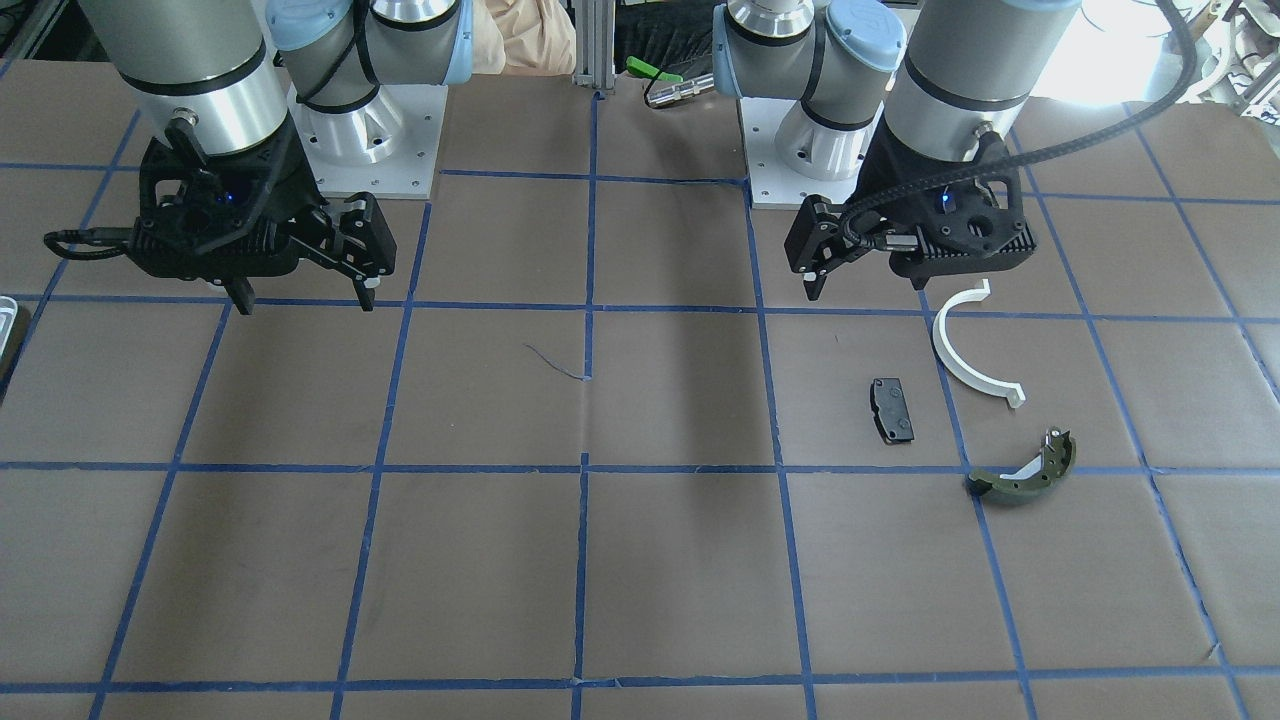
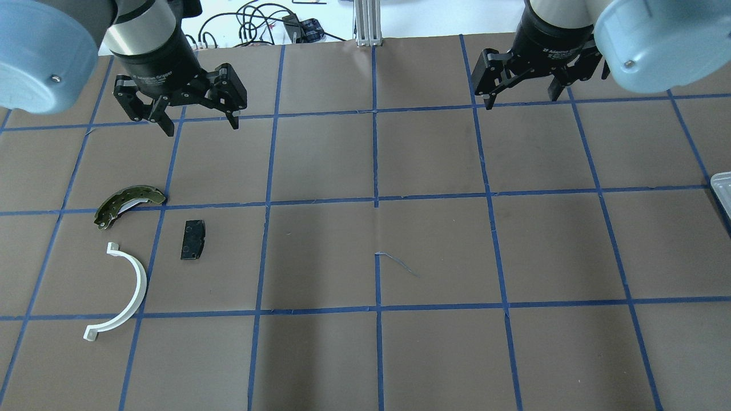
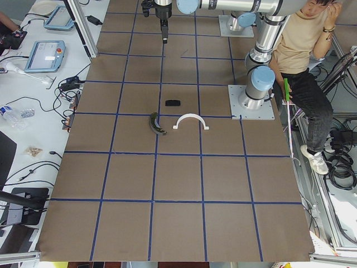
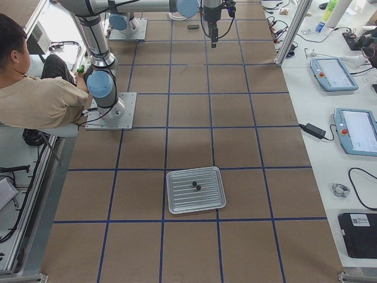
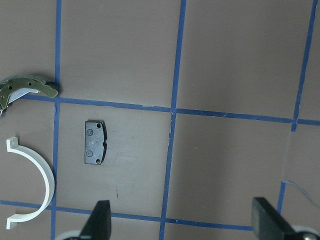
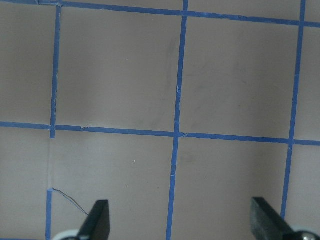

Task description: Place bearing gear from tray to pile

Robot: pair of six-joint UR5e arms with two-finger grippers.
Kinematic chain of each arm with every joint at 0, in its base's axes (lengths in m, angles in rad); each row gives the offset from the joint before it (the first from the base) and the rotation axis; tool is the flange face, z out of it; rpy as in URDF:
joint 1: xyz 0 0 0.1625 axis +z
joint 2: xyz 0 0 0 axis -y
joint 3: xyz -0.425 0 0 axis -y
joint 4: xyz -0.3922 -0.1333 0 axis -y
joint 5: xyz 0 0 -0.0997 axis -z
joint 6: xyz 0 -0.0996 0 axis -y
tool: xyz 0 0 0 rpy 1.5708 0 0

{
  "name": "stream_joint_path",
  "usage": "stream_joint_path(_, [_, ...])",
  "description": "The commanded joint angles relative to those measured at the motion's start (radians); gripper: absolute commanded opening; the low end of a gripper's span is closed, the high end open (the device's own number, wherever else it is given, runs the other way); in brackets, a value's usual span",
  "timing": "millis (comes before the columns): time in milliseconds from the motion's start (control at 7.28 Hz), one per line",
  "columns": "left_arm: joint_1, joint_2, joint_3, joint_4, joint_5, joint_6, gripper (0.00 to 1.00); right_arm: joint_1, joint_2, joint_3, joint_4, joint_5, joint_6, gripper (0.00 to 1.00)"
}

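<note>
The pale grey tray [image 4: 177, 203] lies on the table in the exterior right view with two small dark parts [image 4: 195, 186] in it, too small to name. Only its edge shows overhead [image 2: 722, 191] at the far right. The pile lies on my left side: a black pad [image 2: 193, 240], a white half-ring [image 2: 128, 291] and an olive brake shoe [image 2: 128, 201]. My left gripper [image 2: 203, 127] hangs open and empty above the table, beyond the pile. My right gripper [image 2: 521, 98] hangs open and empty, well clear of the tray.
The table is covered in brown paper with a blue tape grid [image 2: 376, 202]. A person [image 4: 35, 100] sits beside the robot bases. Tablets and cables [image 4: 344, 100] lie on a side bench past the table's far edge.
</note>
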Motion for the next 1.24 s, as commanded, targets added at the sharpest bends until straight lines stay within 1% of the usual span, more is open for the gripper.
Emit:
stream_joint_path(0, [0.0, 0.001, -0.001, 0.0, 0.003, 0.0, 1.0, -0.003, 0.001, 0.0, 0.002, -0.003, -0.003, 1.0])
stream_joint_path(275, [0.0, 0.001, -0.001, 0.0, 0.003, 0.0, 1.0, -0.014, 0.0, 0.0, -0.009, -0.003, -0.009, 1.0])
stream_joint_path(412, [0.0, 0.002, -0.002, 0.0, 0.003, 0.0, 1.0, -0.038, 0.0, 0.0, -0.011, -0.003, -0.037, 1.0])
stream_joint_path(687, [0.0, 0.012, -0.008, 0.001, 0.003, 0.0, 1.0, -0.153, -0.002, 0.0, 0.003, -0.004, -0.154, 1.0])
stream_joint_path(962, [0.0, 0.024, -0.016, 0.0, 0.003, 0.0, 1.0, -0.303, -0.002, 0.0, 0.008, -0.004, -0.167, 1.0])
stream_joint_path(1099, [-0.002, 0.036, -0.016, 0.001, -0.002, 0.0, 1.0, -0.381, 0.0, 0.002, 0.008, -0.003, -0.229, 1.0])
